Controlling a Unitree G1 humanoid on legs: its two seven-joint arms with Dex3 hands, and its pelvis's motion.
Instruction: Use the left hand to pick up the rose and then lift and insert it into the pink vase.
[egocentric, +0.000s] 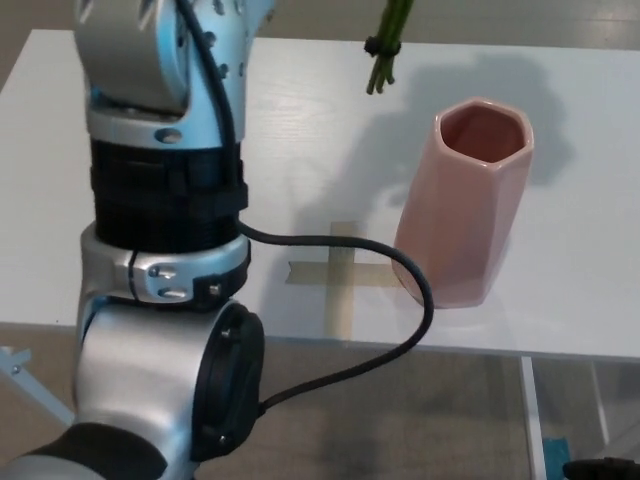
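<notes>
Only the green stem end of the rose (385, 52) shows; it hangs from the picture's top edge, above the table and up-left of the vase's mouth. Its flower is out of frame. The pink six-sided vase (462, 210) stands upright on the white table (290, 130), its mouth open and empty. My left forearm (165, 200), silver with a black band, rises through the left of the picture and leaves at the top. The hand itself is hidden above the frame. My right hand does not show.
A cross of tan tape (343, 272) lies on the table just left of the vase's base. A black cable (400, 330) loops from my forearm past the table's front edge. Floor shows below the edge.
</notes>
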